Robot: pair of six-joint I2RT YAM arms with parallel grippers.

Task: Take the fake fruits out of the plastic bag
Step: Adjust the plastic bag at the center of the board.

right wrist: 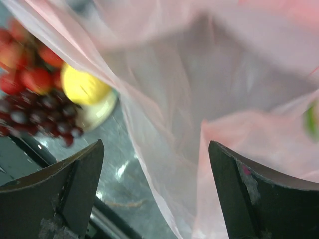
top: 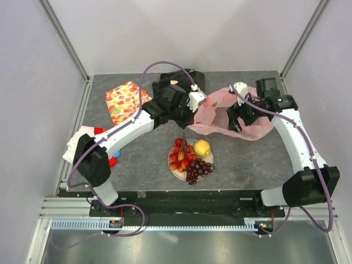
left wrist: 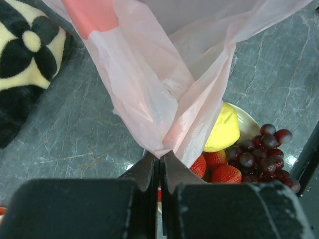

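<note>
The pink plastic bag [top: 220,113] hangs between my two grippers at the back of the table. My left gripper [top: 193,104] is shut on a fold of the bag [left wrist: 164,99], pinched tight between the fingertips [left wrist: 149,167]. My right gripper [top: 235,118] is open, with the bag's film [right wrist: 189,124] between and beyond its spread fingers [right wrist: 79,169]. The red fruit cluster [top: 180,154], yellow lemon-like fruit [top: 202,148] and purple grape bunch [top: 198,169] lie on a plate [top: 177,174] in front of the bag. They also show in the left wrist view [left wrist: 222,129].
A black flower-patterned cloth [top: 170,91] lies under the left arm at the back. An orange leaf-print cloth [top: 125,100] lies at the back left. A red-and-blue cloth [top: 104,148] sits at the left edge beside the left arm.
</note>
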